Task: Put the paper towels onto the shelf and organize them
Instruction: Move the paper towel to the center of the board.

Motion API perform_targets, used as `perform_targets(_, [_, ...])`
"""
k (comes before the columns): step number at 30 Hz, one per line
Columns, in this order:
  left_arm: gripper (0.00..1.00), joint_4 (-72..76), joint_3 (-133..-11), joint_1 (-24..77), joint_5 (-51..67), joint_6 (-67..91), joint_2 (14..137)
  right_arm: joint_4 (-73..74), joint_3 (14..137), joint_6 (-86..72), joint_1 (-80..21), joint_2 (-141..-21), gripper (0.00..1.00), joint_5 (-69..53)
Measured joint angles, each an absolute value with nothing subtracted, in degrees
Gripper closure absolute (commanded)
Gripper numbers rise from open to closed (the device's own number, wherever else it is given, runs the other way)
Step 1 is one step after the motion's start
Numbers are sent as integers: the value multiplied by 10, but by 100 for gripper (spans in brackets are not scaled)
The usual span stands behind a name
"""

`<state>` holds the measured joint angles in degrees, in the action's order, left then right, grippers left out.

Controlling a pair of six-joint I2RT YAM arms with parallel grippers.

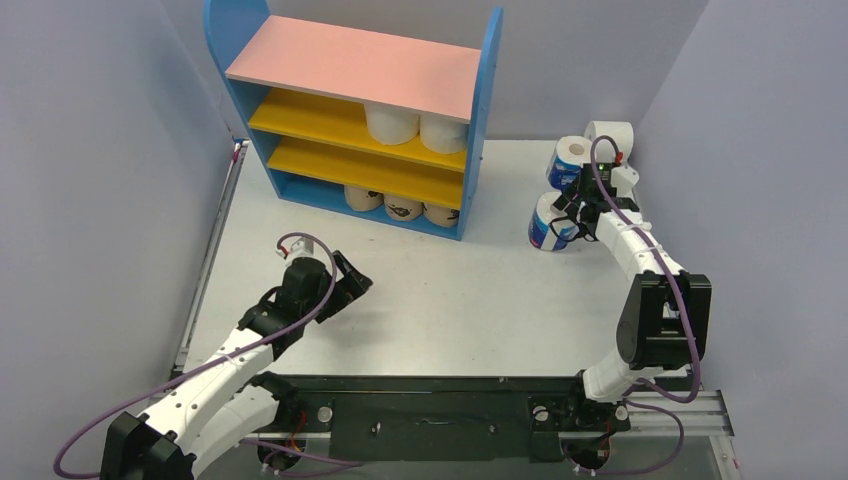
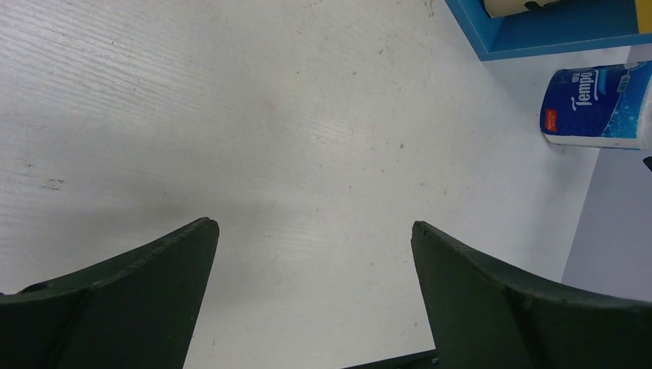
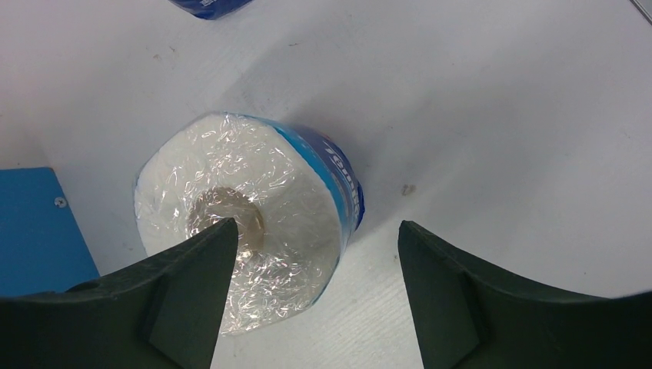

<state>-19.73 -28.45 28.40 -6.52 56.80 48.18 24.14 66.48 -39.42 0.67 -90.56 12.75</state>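
Left gripper spread wide above the bare table, holding nothing. Over to the right gripper: jaws apart, poised over a blue-wrapped roll standing upright near the shelf, not gripping it.

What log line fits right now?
right gripper: open, over blue-wrapped Tempo roll | left gripper: open, empty, over table | shelf: two white rolls, three printed rolls

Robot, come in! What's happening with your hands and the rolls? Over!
Left gripper open over table. Right gripper open, above blue-wrapped roll, not gripped. Five rolls on shelf. Nothing blocking.
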Motion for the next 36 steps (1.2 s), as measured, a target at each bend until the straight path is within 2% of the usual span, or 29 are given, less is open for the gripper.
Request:
perform_targets(14, [4, -188, -275, 285, -57, 570, 482, 225, 664, -390, 7, -935, 29, 116])
perform_targets(23, [4, -181, -275, 288, -57, 575, 484, 210, 665, -389, -14, -940, 35, 113])
perform_targets(36, [4, -167, -274, 295, -56, 578, 496, 200, 565, -378, -180, -846, 40, 177])
